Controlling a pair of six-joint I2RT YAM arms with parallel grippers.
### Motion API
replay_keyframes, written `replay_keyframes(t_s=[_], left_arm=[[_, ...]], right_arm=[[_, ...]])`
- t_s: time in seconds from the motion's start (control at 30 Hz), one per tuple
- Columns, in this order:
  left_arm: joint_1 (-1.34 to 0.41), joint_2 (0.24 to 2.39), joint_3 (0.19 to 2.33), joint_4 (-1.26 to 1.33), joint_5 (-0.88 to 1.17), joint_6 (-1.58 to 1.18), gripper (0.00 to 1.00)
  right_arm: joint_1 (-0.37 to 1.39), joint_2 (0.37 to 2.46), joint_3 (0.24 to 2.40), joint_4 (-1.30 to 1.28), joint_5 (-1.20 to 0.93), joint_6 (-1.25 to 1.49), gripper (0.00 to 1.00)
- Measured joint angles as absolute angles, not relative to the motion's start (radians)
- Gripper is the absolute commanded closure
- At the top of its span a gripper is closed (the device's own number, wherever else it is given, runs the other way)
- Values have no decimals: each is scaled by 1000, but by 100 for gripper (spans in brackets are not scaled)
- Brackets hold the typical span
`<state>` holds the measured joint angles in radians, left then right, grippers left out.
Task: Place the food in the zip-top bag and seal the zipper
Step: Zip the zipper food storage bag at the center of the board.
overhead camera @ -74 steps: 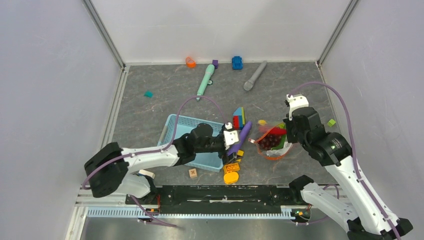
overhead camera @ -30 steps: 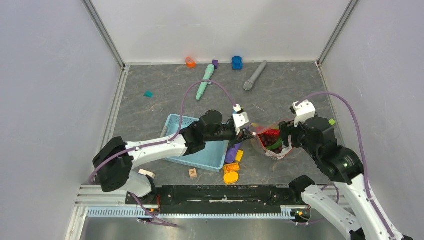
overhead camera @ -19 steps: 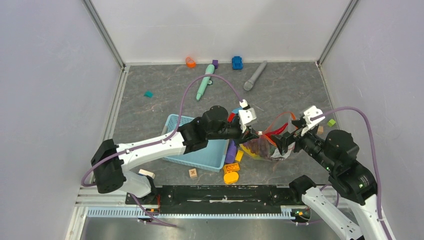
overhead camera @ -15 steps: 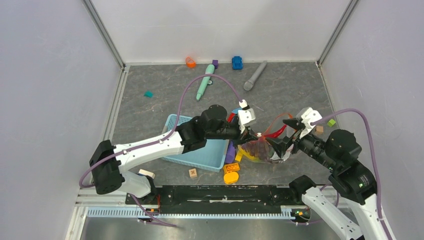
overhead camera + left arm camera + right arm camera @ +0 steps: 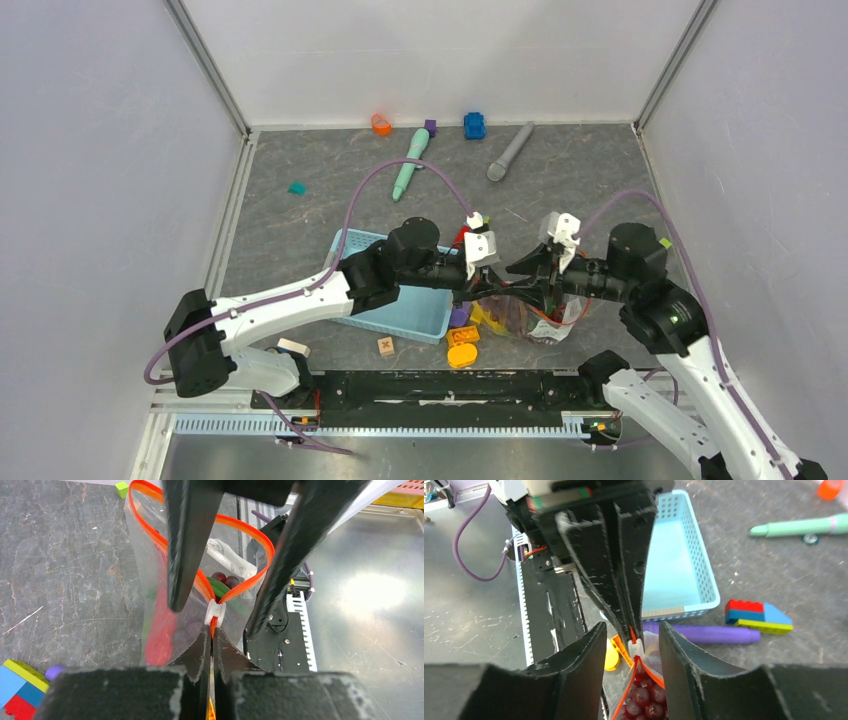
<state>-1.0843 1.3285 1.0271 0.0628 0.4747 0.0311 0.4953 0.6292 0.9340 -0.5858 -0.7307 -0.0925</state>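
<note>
Swinging in from the right over the last half second, the right gripper (image 5: 522, 272) is now facing the left gripper (image 5: 497, 284) nose to nose. The zip-top bag (image 5: 145, 580) is hanging between them beside the blue basket (image 5: 679, 612), its mouth held up above the worktop (image 5: 300, 220). Left fingers (image 5: 199, 652) are pinching together on the closed end of the zipper (image 5: 267, 555), just behind the white slider (image 5: 216, 612). Right fingers (image 5: 584, 650) are standing apart, straddling that slider without visibly touching it. Food is already sitting inside: grapes (image 5: 644, 702), a red chilli (image 5: 160, 640) and something green (image 5: 217, 587) are showing through the plastic. Sealing looks to be the step in hand, since most of the orange track is gaping in a loop. Doing it well probably means closing the right fingers squarely on the slider, not on the film. They should then draw it straight along the track while the left gripper is holding the strip taut, so the slider is not skewing or jumping off.
</note>
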Motion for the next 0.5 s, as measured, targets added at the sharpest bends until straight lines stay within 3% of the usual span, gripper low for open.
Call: replay_keyframes(t_s=[0.43,0.5], left_arm=[[-1082,1321,1005,77,472,31,98],[-1081,1320,1001,78,472,31,98]], right_arm=[[496,676,887,-592,-744,-82,79],[497,675,886,-595,-744,-83,91]])
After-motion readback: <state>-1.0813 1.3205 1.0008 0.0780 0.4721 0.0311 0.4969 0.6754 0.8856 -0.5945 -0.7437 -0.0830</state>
